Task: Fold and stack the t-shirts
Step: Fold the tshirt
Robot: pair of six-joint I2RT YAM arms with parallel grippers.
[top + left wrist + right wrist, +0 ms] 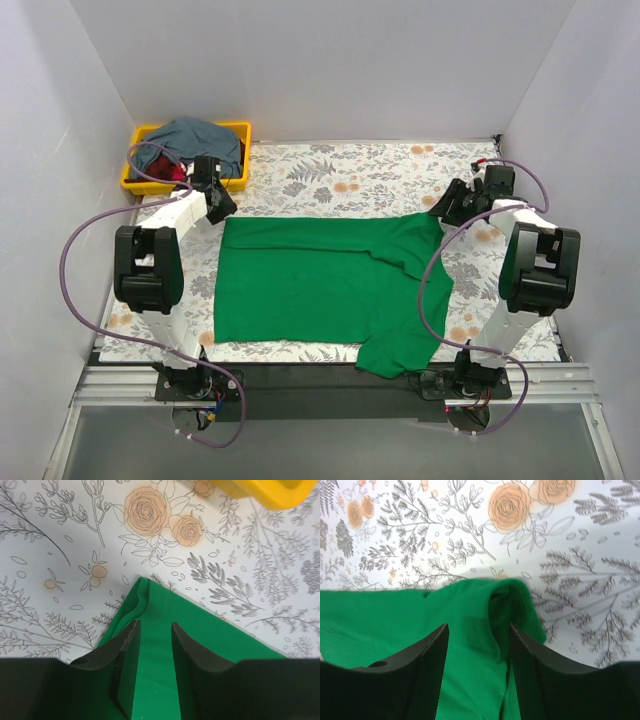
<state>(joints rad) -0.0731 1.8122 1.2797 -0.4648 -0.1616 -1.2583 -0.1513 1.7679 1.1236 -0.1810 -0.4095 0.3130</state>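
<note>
At the far left of the floral-patterned table (340,170), a yellow plastic bin (131,178) holds a crumpled slate grey-blue t-shirt (195,137) and a red t-shirt (178,170). The left tool (154,625) hangs with jaws parted, gripping nothing, over the far left corner of the bright green cloth t-shirt (310,280), which lies spread mid-table. The right tool (479,627), likewise parted and empty, sits over its bunched far right corner.
</note>
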